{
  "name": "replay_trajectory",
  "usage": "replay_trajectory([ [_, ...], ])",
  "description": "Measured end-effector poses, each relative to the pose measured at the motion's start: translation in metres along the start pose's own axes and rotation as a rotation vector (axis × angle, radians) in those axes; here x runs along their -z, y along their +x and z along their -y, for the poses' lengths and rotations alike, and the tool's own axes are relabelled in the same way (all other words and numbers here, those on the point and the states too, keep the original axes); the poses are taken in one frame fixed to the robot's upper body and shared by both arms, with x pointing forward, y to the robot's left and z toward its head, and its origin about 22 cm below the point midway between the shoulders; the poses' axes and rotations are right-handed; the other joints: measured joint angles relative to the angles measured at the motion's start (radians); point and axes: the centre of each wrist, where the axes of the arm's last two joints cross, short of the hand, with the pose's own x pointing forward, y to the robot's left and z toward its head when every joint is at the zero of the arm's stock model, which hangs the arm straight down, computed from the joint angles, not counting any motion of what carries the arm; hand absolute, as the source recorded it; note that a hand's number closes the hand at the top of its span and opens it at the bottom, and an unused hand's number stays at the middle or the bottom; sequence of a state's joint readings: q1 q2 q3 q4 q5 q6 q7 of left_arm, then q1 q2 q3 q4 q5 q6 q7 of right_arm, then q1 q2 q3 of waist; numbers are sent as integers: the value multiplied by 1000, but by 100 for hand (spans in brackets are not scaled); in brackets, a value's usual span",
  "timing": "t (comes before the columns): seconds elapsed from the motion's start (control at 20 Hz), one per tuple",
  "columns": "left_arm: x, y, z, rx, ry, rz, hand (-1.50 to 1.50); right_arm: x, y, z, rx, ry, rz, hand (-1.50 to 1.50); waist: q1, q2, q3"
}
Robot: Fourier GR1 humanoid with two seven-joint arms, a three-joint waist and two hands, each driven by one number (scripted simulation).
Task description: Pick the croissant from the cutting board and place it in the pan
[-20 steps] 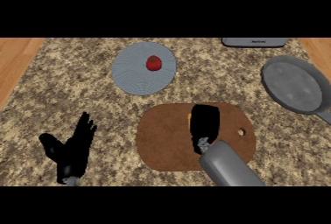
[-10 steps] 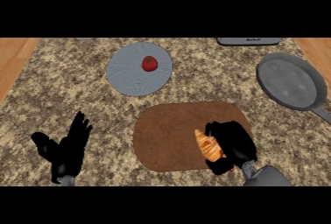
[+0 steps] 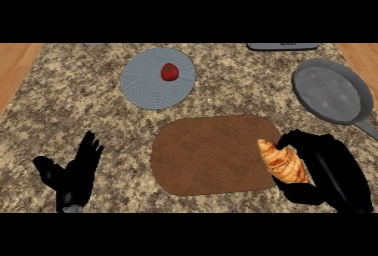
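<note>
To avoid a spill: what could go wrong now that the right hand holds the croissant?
The right hand curls round only part of the croissant, whose tip sticks out, so it might slip in transit. The pan has its handle toward that hand; a low path could knock it.

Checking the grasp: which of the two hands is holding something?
The right hand, curled round the croissant at the right edge of the cutting board; the left hand rests open, holding nothing.
</note>
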State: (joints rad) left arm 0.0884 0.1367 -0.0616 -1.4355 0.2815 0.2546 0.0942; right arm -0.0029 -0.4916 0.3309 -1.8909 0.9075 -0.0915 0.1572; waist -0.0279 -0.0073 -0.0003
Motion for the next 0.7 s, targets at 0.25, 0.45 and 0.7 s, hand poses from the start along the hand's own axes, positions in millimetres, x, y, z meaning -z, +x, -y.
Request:
replay_trajectory([
  [0.25,0,7,7,2,-14,2,0,-4,-22,41,48,-85,-79,150,15,4,0],
  [0.45,3,9,8,5,-22,4,0,6,-39,56,106,-122,-135,150,24,6,0],
  [0.7,-1,4,15,8,-28,0,0,34,-72,60,166,-142,-184,150,32,8,0],
])
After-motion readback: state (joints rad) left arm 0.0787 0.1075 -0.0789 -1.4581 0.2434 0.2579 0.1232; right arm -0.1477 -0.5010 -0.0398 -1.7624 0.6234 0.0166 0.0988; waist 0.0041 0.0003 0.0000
